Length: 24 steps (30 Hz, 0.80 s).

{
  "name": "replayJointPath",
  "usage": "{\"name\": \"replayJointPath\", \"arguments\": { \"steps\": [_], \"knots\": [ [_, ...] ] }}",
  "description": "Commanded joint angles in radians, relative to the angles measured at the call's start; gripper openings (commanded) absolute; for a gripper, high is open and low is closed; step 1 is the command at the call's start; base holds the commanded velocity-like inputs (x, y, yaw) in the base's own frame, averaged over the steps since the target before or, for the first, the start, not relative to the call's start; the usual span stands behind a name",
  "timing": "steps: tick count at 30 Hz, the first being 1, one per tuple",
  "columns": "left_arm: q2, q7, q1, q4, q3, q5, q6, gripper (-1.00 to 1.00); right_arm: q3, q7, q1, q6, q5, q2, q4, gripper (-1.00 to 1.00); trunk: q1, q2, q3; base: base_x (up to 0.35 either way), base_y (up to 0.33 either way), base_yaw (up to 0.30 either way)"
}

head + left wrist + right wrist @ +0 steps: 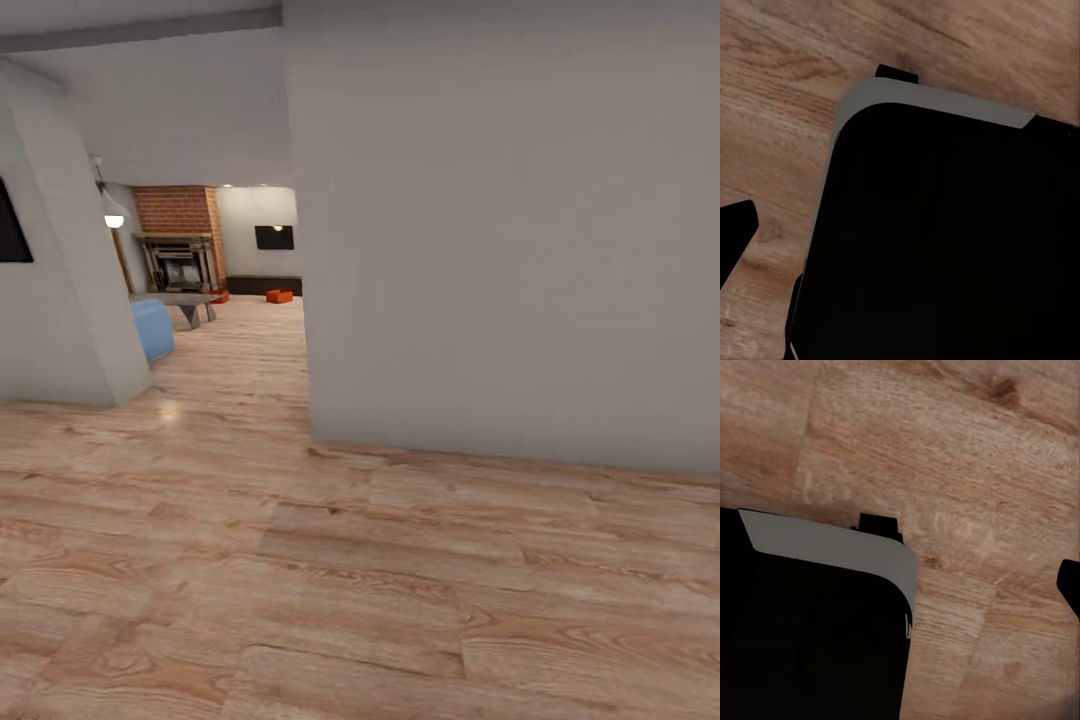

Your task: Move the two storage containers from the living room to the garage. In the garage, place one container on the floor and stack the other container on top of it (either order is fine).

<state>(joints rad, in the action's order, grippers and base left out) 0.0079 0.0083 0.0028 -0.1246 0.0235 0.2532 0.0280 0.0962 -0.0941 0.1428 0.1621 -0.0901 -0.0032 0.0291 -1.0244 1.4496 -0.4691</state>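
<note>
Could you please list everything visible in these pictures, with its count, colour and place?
bins: two, orange-red, on the far floor by the bench; the left one partly hidden by the table
floor: one, light wood planks, from near to far
walls: pale grey, big one at right, slanted one at left
chimney: one, red brick, far room, above the fireplace
TVs: two, black, one far, one at the left edge
bench: one, dark, under the far TV
table: one, grey, far left
seat: one, blue, beside the table
lamp: one, white, lit, upper left
robot base: black with a grey rim, over the floor in both wrist views
</note>
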Motion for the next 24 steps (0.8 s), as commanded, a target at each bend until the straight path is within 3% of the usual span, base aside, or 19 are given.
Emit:
{"name": "replayJointPath", "arguments": {
  "steps": [1,24],
  "knots": [
    [0.0,0.001,0.0,-0.001,0.002,0.004,0.001,1.0,0.006,-0.007,0.001,0.004,-0.01,0.0,0.003,1.0,-0.001,0.0,-0.001,0.322,0.0,0.274],
    [0.0,0.001,0.0,-0.001,0.002,0.003,0.001,1.0,0.004,-0.007,0.001,0.004,-0.01,0.0,0.003,1.0,-0.001,0.0,-0.001,0.322,0.0,0.274]
  ]
}}
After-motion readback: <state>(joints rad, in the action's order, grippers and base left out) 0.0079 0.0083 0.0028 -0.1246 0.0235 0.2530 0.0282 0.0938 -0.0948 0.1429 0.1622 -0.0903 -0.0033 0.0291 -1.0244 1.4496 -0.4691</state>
